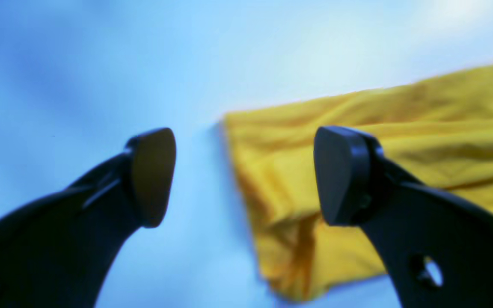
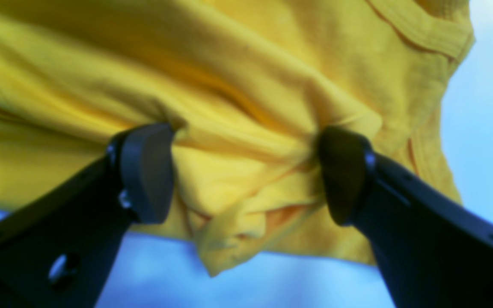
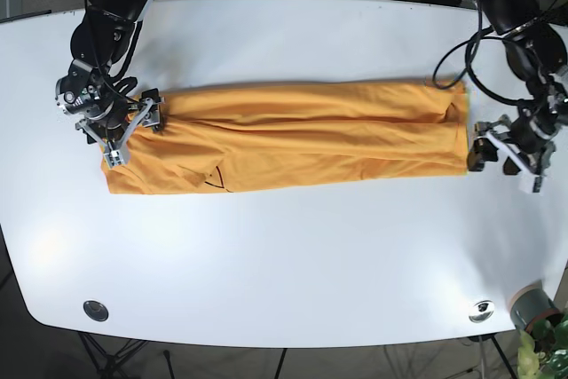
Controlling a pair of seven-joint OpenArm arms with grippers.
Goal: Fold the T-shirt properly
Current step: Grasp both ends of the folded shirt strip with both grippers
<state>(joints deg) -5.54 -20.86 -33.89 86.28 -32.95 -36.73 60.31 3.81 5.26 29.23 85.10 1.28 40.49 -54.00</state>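
**A:** Where is the shirt, and how is it lying?

**B:** The yellow T-shirt [image 3: 302, 135] lies across the middle of the white bench [image 3: 284, 255], already folded into a long narrow band running side to side. The collar end is on the base view's left, the hem end on its right.

**A:** Why are the arms at opposite ends?

**B:** Most likely to take both short ends for the next fold. The right gripper [image 2: 246, 173] is at the collar end, its fingers [image 2: 146, 171] apart and pressed down into the cloth, with a bunched ridge of fabric between them; they have not closed on it. The left gripper [image 1: 244, 175] is at the hem end, fingers [image 1: 343, 175] also spread, straddling the band's corner: one is over the fabric, the other over bare bench. It is not touching the cloth.

**A:** Anything in the way?

**B:** Nothing lies near the shirt. A small round fitting [image 3: 95, 311] sits near the bench's front left edge and another [image 3: 482, 311] at the front right, both well apart from it. Black cables [image 3: 457, 59] hang from the left arm just above the hem end.
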